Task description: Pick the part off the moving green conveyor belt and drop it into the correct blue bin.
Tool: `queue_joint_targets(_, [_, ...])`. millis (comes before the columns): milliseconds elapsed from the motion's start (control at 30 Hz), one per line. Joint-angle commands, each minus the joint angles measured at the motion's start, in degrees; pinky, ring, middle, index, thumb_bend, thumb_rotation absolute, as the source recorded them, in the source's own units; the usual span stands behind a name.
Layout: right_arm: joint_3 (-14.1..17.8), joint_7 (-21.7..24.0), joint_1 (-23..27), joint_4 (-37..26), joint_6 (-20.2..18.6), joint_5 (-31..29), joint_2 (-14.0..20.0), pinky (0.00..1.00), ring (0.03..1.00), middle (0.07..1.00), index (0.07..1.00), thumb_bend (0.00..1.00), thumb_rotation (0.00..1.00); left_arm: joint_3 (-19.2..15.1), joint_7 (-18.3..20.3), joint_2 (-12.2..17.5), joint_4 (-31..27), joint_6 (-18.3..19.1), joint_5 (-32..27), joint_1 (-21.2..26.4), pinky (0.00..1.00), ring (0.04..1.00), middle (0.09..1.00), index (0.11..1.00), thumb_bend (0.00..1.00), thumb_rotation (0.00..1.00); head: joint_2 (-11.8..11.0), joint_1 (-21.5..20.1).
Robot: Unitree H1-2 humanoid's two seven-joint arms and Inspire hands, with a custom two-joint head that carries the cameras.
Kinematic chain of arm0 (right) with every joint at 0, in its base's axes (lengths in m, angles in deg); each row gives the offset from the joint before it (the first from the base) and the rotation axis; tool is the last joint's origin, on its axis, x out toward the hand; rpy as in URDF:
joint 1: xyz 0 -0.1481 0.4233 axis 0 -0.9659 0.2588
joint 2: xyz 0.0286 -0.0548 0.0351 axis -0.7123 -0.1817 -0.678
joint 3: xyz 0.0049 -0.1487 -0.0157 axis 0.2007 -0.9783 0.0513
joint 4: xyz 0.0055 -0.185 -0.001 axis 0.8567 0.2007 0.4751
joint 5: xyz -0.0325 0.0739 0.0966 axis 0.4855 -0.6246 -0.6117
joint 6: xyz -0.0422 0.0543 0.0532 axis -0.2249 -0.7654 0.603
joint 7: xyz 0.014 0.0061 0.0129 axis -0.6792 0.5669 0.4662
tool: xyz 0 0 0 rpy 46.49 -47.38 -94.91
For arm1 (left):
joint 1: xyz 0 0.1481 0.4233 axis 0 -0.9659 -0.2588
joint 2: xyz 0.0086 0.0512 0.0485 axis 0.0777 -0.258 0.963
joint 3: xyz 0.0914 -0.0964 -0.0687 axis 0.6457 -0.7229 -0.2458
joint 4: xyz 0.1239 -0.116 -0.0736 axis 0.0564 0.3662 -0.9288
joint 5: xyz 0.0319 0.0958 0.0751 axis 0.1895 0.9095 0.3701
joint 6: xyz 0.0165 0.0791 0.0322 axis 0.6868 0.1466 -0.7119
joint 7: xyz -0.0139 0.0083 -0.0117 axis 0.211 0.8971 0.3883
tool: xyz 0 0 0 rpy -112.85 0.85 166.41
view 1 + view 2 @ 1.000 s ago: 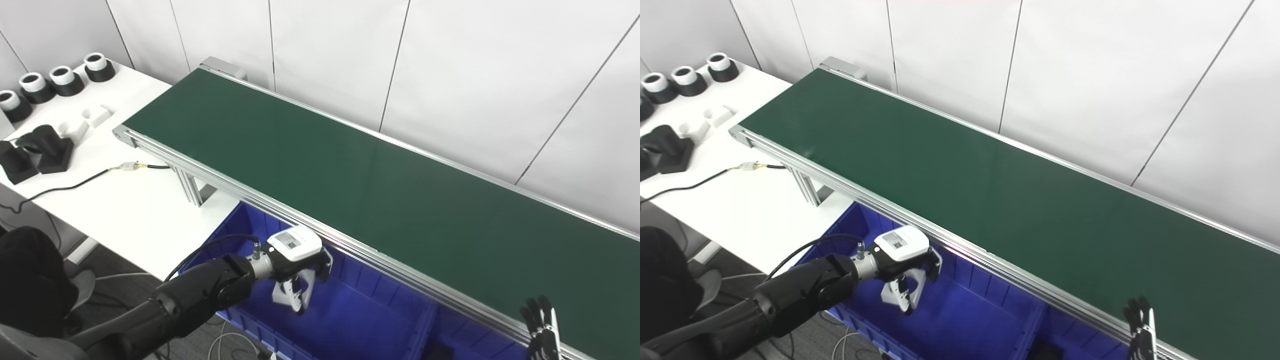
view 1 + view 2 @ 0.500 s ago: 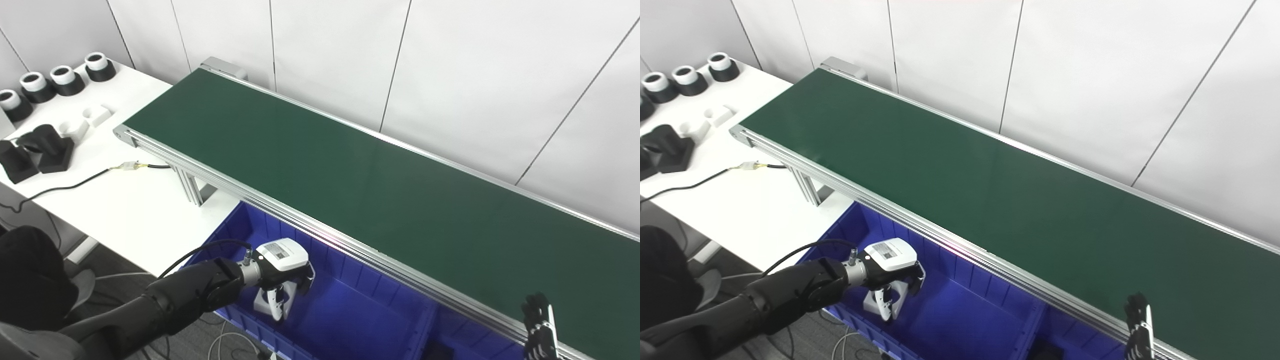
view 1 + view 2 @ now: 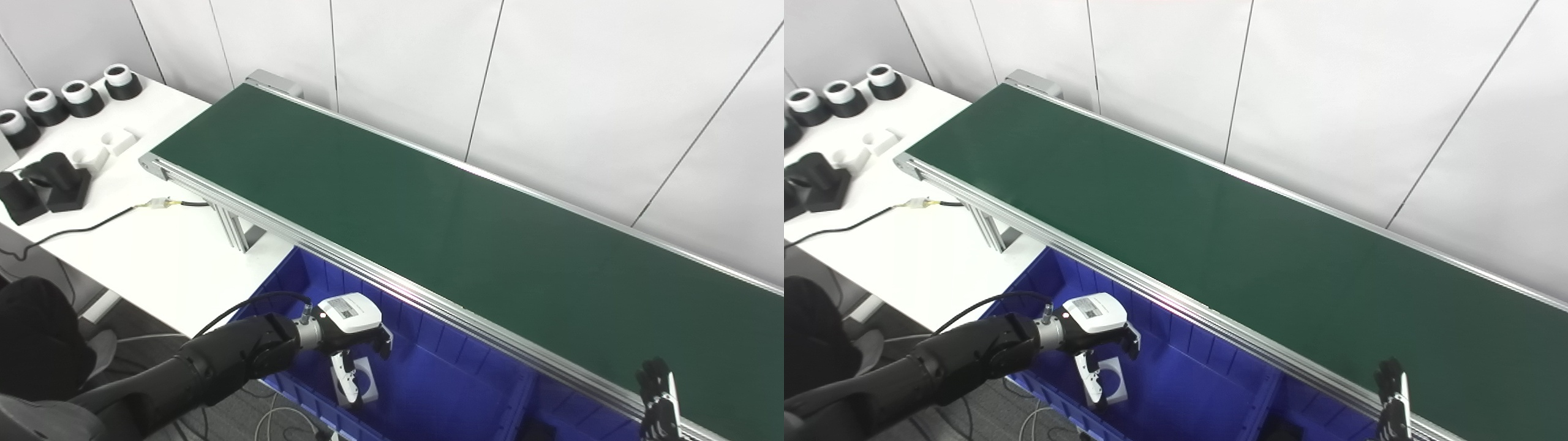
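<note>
So the left hand (image 3: 352, 334) is down inside the blue bin (image 3: 453, 392), the one tucked under the near rail of the green conveyor belt (image 3: 429, 214). Its fingers are spread apart and hanging downward, and it isn't gripping anything. The part (image 3: 361, 383), a small white block with a round hole in it, sits on the bin floor right under those fingers, near the bin's left end. One finger hangs in front of the part, and I honestly can't tell if it touches the part or not.

The belt itself has nothing on it in either view.

The right hand (image 3: 658, 401) only peeks in at the bottom right corner, by the near rail of the belt. You just see dark fingers pointing up with nothing in them, and I can't tell how open it is.

Off to the left there's a white table (image 3: 153, 257) with four black-and-white cups (image 3: 78, 98) in a row, some black blocks (image 3: 46, 187), a couple of white parts (image 3: 104, 150), and a black cable (image 3: 92, 228) running across it.
</note>
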Motion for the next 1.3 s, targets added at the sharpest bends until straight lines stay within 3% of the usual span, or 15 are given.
queue_joint_targets(0, [0.3, 0.3, 0.75, -1.54, 2.84, -0.49, -0.22, 1.0, 0.97, 0.972, 1.0, 0.74, 1.0, -1.3, -2.35, 0.79, -1.35, -0.5, -0.94, 1.12, 0.51, 0.591, 0.635, 0.621, 1.0, 0.41, 0.17, -0.24])
queue_joint_targets(233, [0.51, 0.78, 0.5, -2.05, 2.84, -0.77, 0.18, 1.0, 0.975, 0.973, 1.0, 0.75, 1.0, -1.38, 0.67, -0.29, -12.33, -1.64, -4.62, -2.53, 0.51, 0.59, 0.637, 0.623, 0.98, 0.47, 0.72, -0.19])
queue_joint_targets(367, [0.82, 1.05, 0.11, -2.15, 2.84, -1.0, 0.3, 1.0, 0.971, 0.97, 0.996, 0.75, 1.0, -1.91, 2.08, -2.73, -21.14, -2.11, -9.77, -6.19, 0.51, 0.597, 0.648, 0.624, 1.0, 0.52, 1.21, -0.87])
queue_joint_targets(600, [1.04, 1.91, 0.17, -1.19, 2.82, -1.29, 0.58, 1.0, 0.969, 0.966, 0.992, 0.76, 1.0, -6.51, 4.6, -8.74, -31.84, 0.16, -23.14, -11.55, 0.48, 0.606, 0.675, 0.636, 0.97, 0.53, 1.55, -1.07])
queue_joint_targets(700, [0.9, 2.0, 0.31, -0.7, 2.82, -1.11, 0.54, 1.0, 0.969, 0.966, 0.994, 0.76, 1.0, -7.5, 9.62, -9.23, -36.67, 3.28, -33.8, -11.98, 0.49, 0.617, 0.695, 0.656, 0.95, 0.55, 1.79, -2.57])
queue_joint_targets(767, [0.74, 1.57, 0.31, -0.58, 2.82, -0.48, 0.33, 1.0, 0.968, 0.966, 0.99, 0.76, 1.0, -8.21, 12.12, -9.59, -39.11, 5.52, -40.58, -12.04, 0.56, 0.665, 0.722, 0.678, 0.97, 0.56, 2.07, -4.04])
queue_joint_targets(867, [0.34, 0.82, 0.36, -0.29, 2.83, 0.67, 0.17, 1.0, 0.977, 0.972, 0.991, 0.77, 1.0, -9.33, 12.73, -10.97, -39.87, 4.3, -45.46, -11.63, 0.59, 0.695, 0.741, 0.704, 0.95, 0.61, 2.54, -6.3])
queue_joint_targets(933, [0.16, 0.57, 0.37, -0.1, 2.84, 0.95, -0.01, 1.0, 0.977, 0.972, 0.991, 0.77, 1.0, -9.93, 12.34, -12.44, -40.48, 4.43, -45.6, -11.45, 0.59, 0.7, 0.746, 0.711, 0.94, 0.63, 2.6, -7.41])
queue_joint_targets(1033, [0.12, 0.43, 0.25, 0.16, 2.84, 0.56, -0.62, 0.99, 0.968, 0.961, 0.972, 0.8, 1.0, -10.49, 10.76, -15.7, -39.28, 3.33, -44.29, -11.2, 0.68, 0.784, 0.818, 0.776, 0.94, 0.69, 2.53, -9.48])
queue_joint_targets(1233, [0.02, -0.95, -0.07, 0.55, 2.86, 1.18, -0.37, 0.98, 0.962, 0.957, 0.96, 0.83, 1.0, -9.95, 8.73, -22.28, -28.29, -2.96, -42.06, -9.45, 0.82, 0.886, 0.885, 0.851, 0.93, 0.74, 1.41, -10.76])
queue_joint_targets(1267, [-0.16, -1.6, -0.24, 0.58, 2.86, 1.59, -0.18, 0.99, 0.969, 0.961, 0.961, 0.84, 1.0, -9.76, 7.98, -23.57, -25.79, -4.0, -41.05, -8.98, 0.85, 0.901, 0.897, 0.867, 0.93, 0.75, 0.91, -12.55])
